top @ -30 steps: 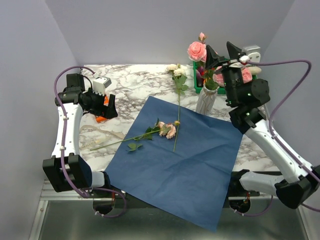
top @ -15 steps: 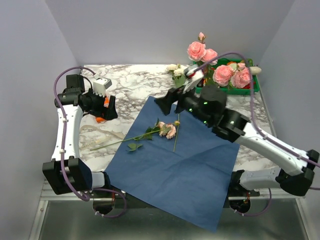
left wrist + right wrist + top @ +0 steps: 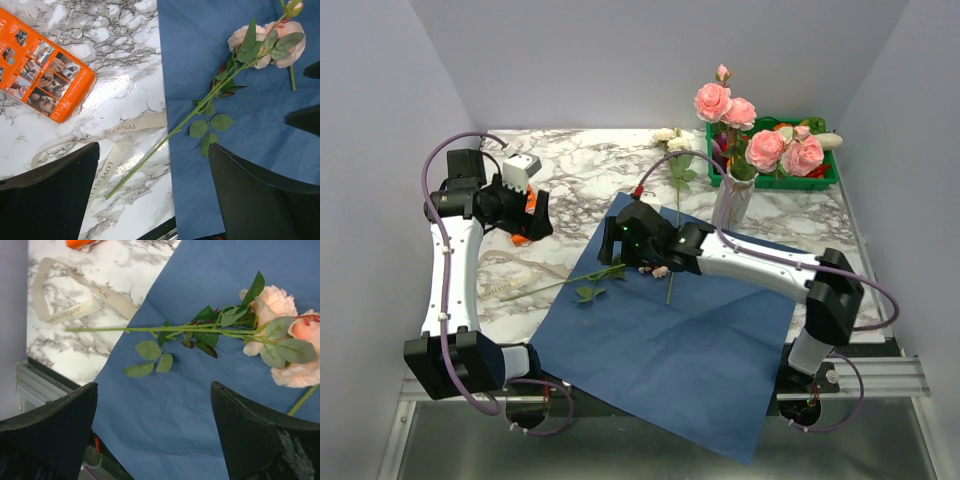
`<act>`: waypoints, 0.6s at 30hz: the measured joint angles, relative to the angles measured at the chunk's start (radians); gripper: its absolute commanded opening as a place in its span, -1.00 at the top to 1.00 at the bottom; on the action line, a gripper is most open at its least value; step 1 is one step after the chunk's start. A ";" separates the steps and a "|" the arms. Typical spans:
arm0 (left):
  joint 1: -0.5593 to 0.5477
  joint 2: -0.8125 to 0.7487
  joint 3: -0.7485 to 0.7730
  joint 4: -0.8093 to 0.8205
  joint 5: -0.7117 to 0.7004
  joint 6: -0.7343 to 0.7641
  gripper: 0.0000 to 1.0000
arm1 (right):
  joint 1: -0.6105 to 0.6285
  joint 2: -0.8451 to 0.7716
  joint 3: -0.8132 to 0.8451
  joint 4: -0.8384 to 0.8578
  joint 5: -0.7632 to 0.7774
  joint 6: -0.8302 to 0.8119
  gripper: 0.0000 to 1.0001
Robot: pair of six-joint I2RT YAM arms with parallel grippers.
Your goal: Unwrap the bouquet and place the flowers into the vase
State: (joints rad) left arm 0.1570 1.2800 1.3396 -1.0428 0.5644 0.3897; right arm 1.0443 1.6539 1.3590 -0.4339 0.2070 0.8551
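The blue paper (image 3: 670, 330) of the bouquet lies spread flat. The vase (image 3: 730, 205) stands at its far edge, with several pink roses (image 3: 713, 100) in it. A peach rose stem (image 3: 570, 283) lies across the paper's left edge; its blooms (image 3: 280, 305) and leaves show in the right wrist view. A cream rose (image 3: 670, 138) lies behind, its stem running onto the paper. My right gripper (image 3: 632, 243) hangs open just over the peach rose, nothing between its fingers (image 3: 50, 425). My left gripper (image 3: 535, 215) stays open at the left above the marble, with the peach stem (image 3: 165, 145) below it.
Beige ribbon (image 3: 515, 275) lies loose on the marble table (image 3: 590, 165) left of the paper. An orange packet (image 3: 523, 238) sits under the left gripper. A green crate (image 3: 825, 178) with vegetables stands at the back right behind the vase.
My right arm has swung from the vase leftward and down to the peach rose, with its jaws wider apart. The pink roses still stand in the vase. The left arm has not moved.
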 measured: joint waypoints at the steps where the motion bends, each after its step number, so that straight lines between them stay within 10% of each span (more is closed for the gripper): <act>1: 0.000 -0.005 0.000 0.000 -0.001 0.000 -0.97 | 0.000 0.039 0.021 -0.008 0.003 0.024 -1.00; 18: 0.009 -0.012 0.007 -0.006 -0.007 0.027 -0.97 | -0.026 0.479 0.425 -0.312 -0.024 0.314 -0.79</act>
State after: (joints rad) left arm 0.1661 1.2678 1.3464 -1.0492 0.5571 0.4171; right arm 1.0183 2.1326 1.7836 -0.7464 0.1833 1.1694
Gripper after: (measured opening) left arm 0.988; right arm 0.909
